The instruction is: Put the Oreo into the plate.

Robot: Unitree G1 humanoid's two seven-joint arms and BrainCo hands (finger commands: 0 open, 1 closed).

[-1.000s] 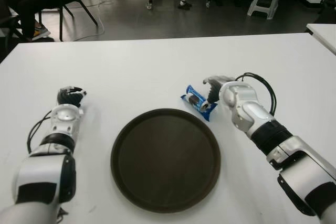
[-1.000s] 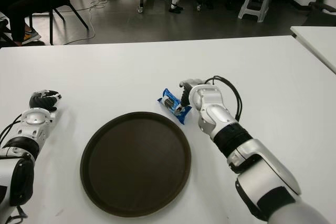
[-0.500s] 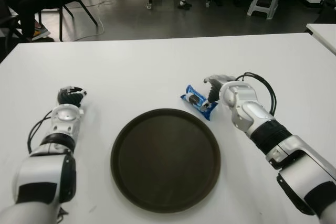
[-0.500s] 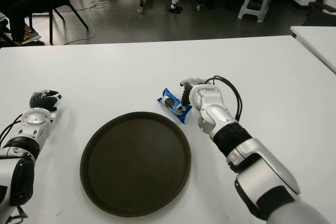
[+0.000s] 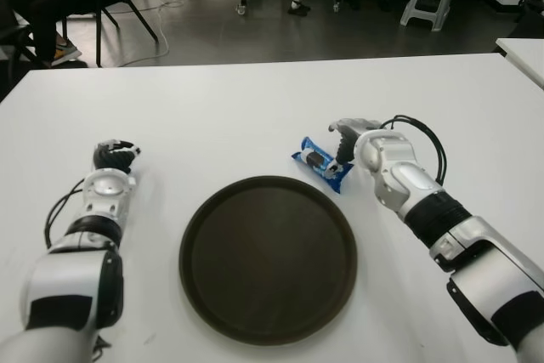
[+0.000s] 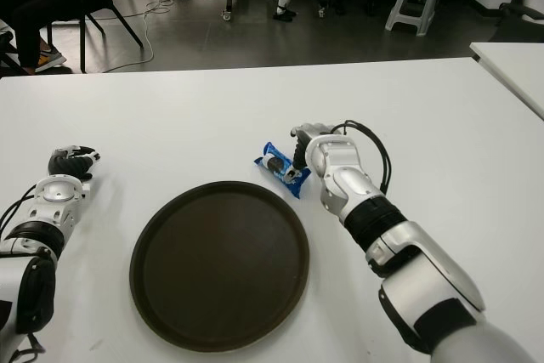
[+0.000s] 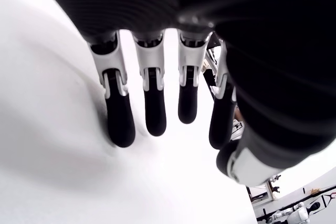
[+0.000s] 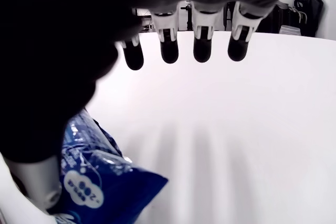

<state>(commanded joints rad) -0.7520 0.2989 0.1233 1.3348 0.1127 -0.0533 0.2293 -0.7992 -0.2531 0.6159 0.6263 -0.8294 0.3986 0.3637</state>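
Oreo pack (image 5: 321,164): blue, flat on counter (image 5: 255,108), just beyond plate (image 5: 267,258) rim, not on it.
Right hand (image 5: 350,144): beside pack; fingers (image 8: 203,45) extended, holding nothing; thumb alongside wrapper.
Left hand (image 5: 112,157): left of plate, fingers loose, empty.
Risk: slick wrapper slips if closure is shallow; nudge may push pack away from plate.

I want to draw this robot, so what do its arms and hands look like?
Both arms are chunky silver-white shells with black bands at the joints. Black cables loop out beside each wrist. The left hand and right hand have black rubbery fingertips on white and grey finger segments, four in a row plus a thumb.
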